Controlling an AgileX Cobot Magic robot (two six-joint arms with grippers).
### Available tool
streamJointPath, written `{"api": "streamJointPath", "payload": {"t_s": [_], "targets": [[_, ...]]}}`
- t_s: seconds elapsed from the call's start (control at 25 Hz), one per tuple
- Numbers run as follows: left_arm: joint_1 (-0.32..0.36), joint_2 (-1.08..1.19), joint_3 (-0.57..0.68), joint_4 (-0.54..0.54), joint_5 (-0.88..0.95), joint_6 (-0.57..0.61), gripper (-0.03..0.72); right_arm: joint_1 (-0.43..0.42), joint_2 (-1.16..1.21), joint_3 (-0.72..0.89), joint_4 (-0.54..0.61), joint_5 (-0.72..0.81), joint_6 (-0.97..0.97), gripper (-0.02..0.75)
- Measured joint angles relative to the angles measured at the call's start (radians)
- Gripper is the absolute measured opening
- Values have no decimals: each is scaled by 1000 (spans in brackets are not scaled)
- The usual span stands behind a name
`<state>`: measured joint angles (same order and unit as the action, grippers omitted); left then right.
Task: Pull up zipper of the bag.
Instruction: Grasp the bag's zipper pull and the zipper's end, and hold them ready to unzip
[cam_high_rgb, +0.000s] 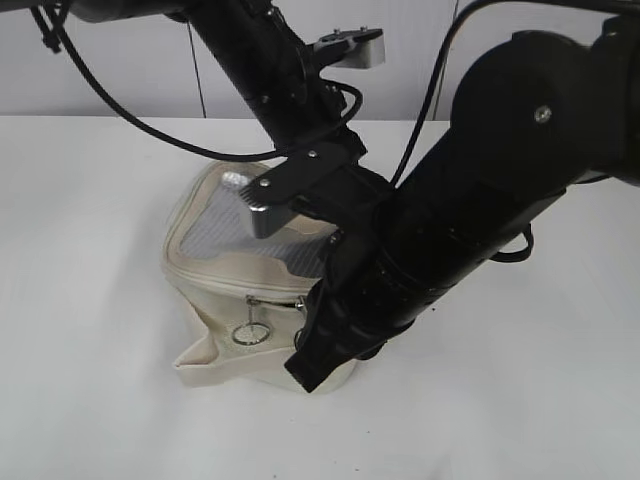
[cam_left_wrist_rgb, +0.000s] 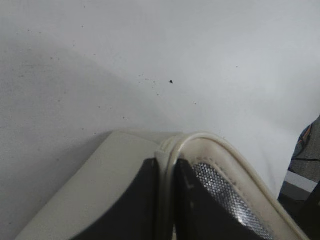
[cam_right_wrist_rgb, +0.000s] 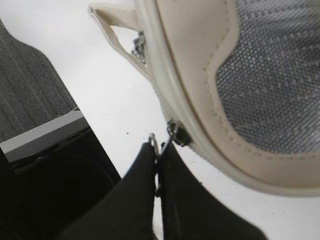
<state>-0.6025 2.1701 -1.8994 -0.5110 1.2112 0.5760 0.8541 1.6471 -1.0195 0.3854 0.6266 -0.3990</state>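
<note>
The cream-white bag (cam_high_rgb: 215, 270) sits on the white table with its grey mesh top facing up. The zipper (cam_high_rgb: 225, 281) runs along its front edge, and a free silver ring pull (cam_high_rgb: 252, 331) hangs from it. My right gripper (cam_high_rgb: 308, 350) is at the bag's front right corner. In the right wrist view it (cam_right_wrist_rgb: 159, 150) is shut on a second ring pull, just below its slider (cam_right_wrist_rgb: 176, 134) on the bag (cam_right_wrist_rgb: 200, 60). My left gripper (cam_left_wrist_rgb: 167, 172) is shut on the bag's rim beside the mesh (cam_left_wrist_rgb: 225, 200). The right arm hides its fingertips in the exterior view.
The white table (cam_high_rgb: 100, 200) extends all round the bag. Black cables (cam_high_rgb: 130, 120) hang behind it. In the right wrist view the table ends at the left, with a grey striped surface (cam_right_wrist_rgb: 30, 90) and a dark robot base (cam_right_wrist_rgb: 55, 185) beyond.
</note>
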Motion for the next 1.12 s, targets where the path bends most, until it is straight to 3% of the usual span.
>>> {"api": "streamJointPath", "payload": {"t_s": [0.2,0.6,1.0,1.12], "targets": [[-5,-28,0,74,0,-12,73,1,0,-6,-35,18,30,6],[-9,-67,0,242,-5,-60,295,-35,-24,-10,-194,64,137,6],[-8,-69,0,246,2,-71,309,-75,-68,-21,-324,128,212,6],[-7,-69,0,245,2,-73,259,-75,-69,-21,-320,136,221,6]]}}
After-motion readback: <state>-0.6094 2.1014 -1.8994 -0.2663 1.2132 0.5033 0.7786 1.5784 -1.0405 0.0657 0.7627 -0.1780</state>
